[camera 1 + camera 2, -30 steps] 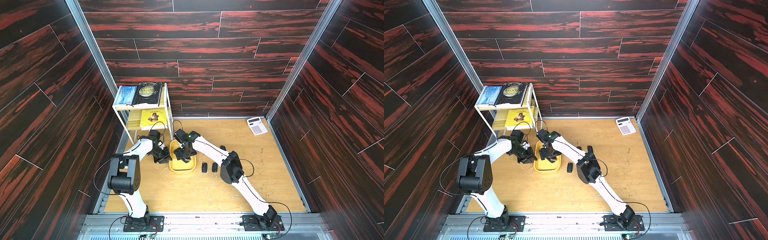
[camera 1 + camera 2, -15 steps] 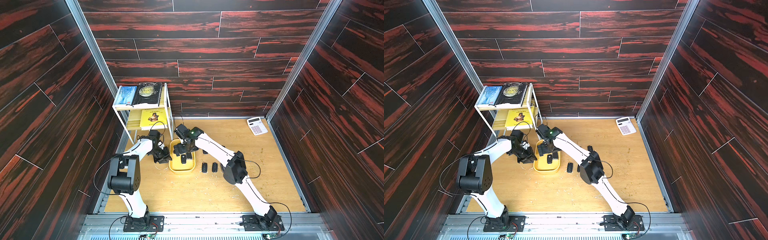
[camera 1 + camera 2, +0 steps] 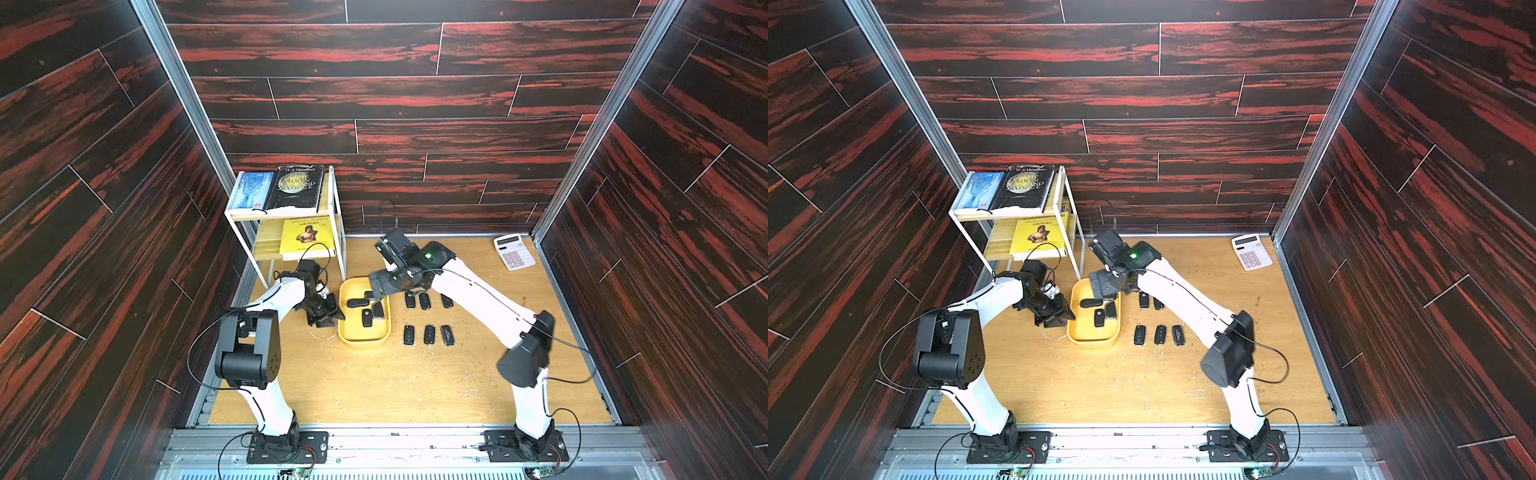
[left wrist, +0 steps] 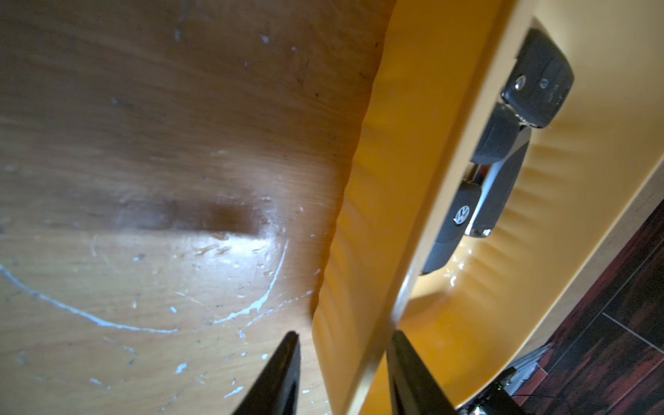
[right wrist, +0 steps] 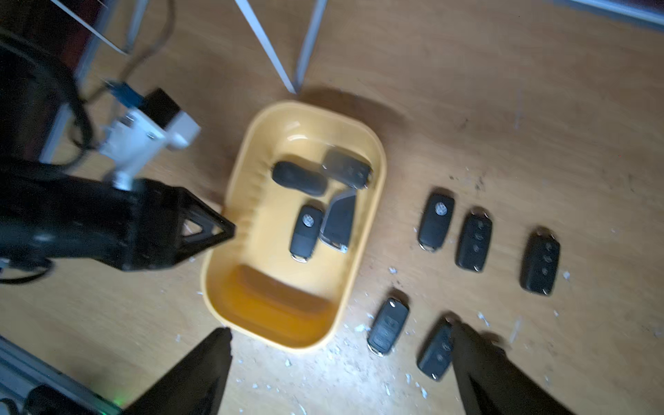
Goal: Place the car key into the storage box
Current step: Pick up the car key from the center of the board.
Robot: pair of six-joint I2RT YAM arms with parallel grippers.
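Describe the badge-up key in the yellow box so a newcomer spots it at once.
Find the white shelf rack; the yellow storage box sits just in front of it. Among four keys inside, the black badge-up key lies beside a silver-edged key, the only one there showing a round silver logo.

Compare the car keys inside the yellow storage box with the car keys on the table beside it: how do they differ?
Count: four boxed keys lie in the storage box; six loose keys lie on the table.
Arrangement: the boxed keys are jumbled at mixed angles, some touching; the loose keys sit apart in two rows of three.
Shared: all are dark fobs of similar size.
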